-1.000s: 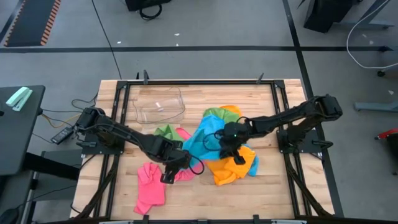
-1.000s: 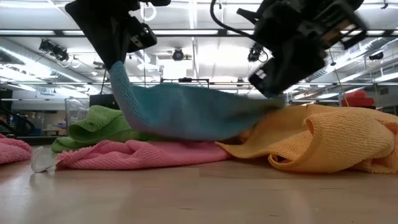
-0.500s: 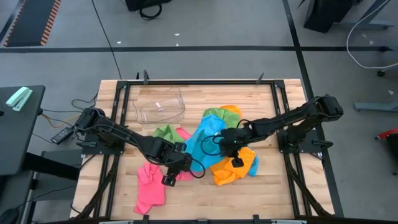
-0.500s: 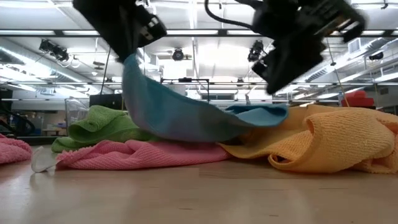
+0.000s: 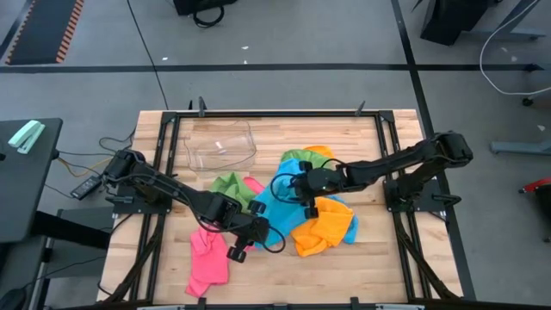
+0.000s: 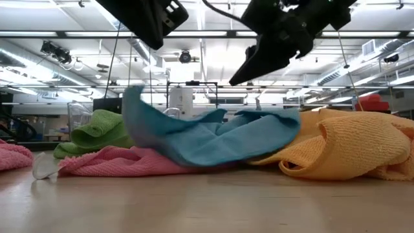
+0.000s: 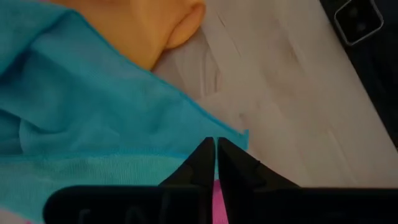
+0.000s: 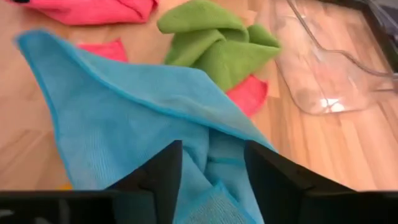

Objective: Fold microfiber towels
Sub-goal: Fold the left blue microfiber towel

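I read the sky-blue towel (image 5: 277, 209) at table centre, lying loose and rumpled rather than flat. In the low view its near edge (image 6: 139, 110) stands up in a peak and the rest sags onto the cloths around it. From the blue towel, the orange towel (image 5: 323, 228) lies at 4 o'clock, touching and partly under it. The green towel (image 5: 228, 184) sits bunched at 10 o'clock, just beside it. One pink towel (image 5: 207, 263) lies spread at 7 o'clock near the front edge of the table (image 5: 370, 267); more pink cloth (image 8: 249, 93) shows between the green and the blue.

The left gripper (image 5: 244, 244) hangs at 7 o'clock from the blue towel, above its front corner. In the left wrist view its fingers (image 7: 205, 162) are pressed together with no cloth between them, and the blue corner (image 7: 239, 134) lies just beyond the tips. I read this gripper as closed and empty.

The right gripper (image 5: 312, 195) hangs at 2 o'clock from the blue towel's centre, over its rear part. Its fingers (image 8: 165, 168) stand apart with blue cloth visible below the gap; it appears clear of the cloth, and the low view confirms this.

The clear plastic tub (image 5: 220, 145) stands at 11 o'clock, close to the pile.
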You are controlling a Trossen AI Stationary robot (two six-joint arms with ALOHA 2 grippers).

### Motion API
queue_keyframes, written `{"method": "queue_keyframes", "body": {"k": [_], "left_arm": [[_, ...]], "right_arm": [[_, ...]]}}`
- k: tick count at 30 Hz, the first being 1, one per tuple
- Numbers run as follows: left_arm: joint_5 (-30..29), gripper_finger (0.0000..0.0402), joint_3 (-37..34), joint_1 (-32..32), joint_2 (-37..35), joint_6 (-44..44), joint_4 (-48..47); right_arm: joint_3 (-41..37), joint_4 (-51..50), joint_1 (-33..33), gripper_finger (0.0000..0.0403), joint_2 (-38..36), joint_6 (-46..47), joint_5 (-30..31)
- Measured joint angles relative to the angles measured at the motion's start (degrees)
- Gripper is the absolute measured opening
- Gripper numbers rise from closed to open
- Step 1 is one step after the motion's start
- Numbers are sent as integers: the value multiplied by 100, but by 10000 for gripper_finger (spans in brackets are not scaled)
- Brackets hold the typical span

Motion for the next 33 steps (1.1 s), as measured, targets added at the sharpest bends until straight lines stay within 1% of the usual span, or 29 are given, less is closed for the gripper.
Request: {"method": "queue_keyframes", "body": {"k": [3,7,9,11,14,15,16,18,23,28,30,32,33], "left_arm": [[-60,13,2,-2,0,-1,17],[-70,12,2,-48,0,54,-74],[-136,24,2,-95,0,168,-76],[-478,42,2,-135,0,392,-80],[-1528,68,1,-101,0,793,-61],[-1817,75,2,-28,0,834,-17],[-1979,82,2,84,0,843,54],[-1980,94,2,342,0,830,200],[-1680,116,2,909,2,710,513],[-1395,133,2,1327,22,713,819],[-1332,137,15,1439,132,730,1048],[-1312,139,-4,1557,272,773,1061],[-1306,139,13,1613,348,799,1257]], "right_arm": [[-2,154,144,197,108,154,-298],[0,315,478,196,159,185,-307],[-7,317,614,195,161,188,-307],[-4,298,727,194,158,278,-285],[-4,59,866,194,115,528,-86],[-2,-32,906,193,115,628,0],[0,-195,950,193,115,740,67],[-2,-588,1054,193,115,998,127],[-2,-1388,1378,193,72,1537,440],[-2,-2170,1823,193,-79,1921,1096],[-2,-2388,2005,193,-121,1990,1408],[-2,-2550,2140,193,-134,1996,1652],[-2,-2581,2195,193,-134,1980,1725]]}}
